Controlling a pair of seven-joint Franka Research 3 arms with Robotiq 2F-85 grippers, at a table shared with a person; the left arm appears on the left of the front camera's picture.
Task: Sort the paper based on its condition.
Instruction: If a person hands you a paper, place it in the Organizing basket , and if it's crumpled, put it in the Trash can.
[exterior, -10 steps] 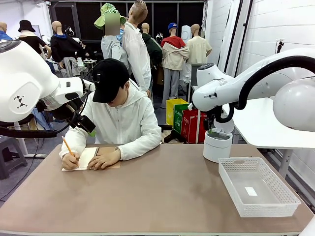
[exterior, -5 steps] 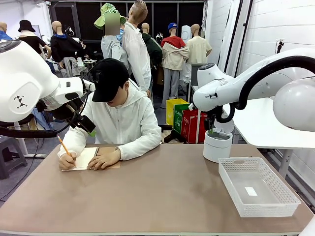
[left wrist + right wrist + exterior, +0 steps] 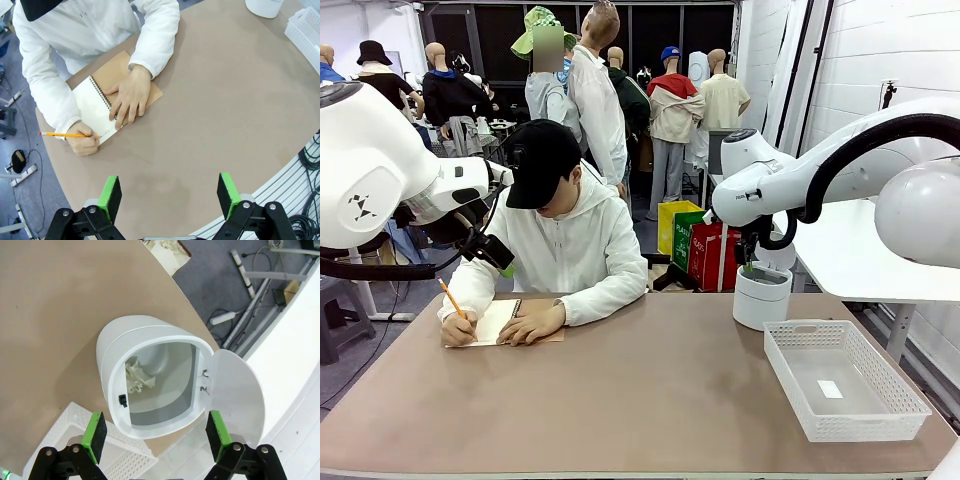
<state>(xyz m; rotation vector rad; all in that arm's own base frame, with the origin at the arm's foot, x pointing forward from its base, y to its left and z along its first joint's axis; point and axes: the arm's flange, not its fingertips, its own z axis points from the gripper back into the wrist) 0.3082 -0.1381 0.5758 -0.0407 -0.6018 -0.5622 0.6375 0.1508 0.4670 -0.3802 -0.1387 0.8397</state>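
on the brown tabletop (image 3: 650, 400), the left tool (image 3: 169, 192), open and empty, is hanging nearer the thin white paper sheet (image 3: 90, 102), which is lying far left under the person's flat hand (image 3: 127, 97). the right tool (image 3: 156, 435), also open, is hovering over the white round plastic bin (image 3: 112, 355).

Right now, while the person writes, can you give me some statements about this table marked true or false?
1. The person's hand holds a pencil over the notebook. True.
2. The lid of the white bin is shut. False: it stands open.
3. The left gripper grips a sheet. False: it is open and holds nothing.
4. The right gripper hangs open above the bin. True.
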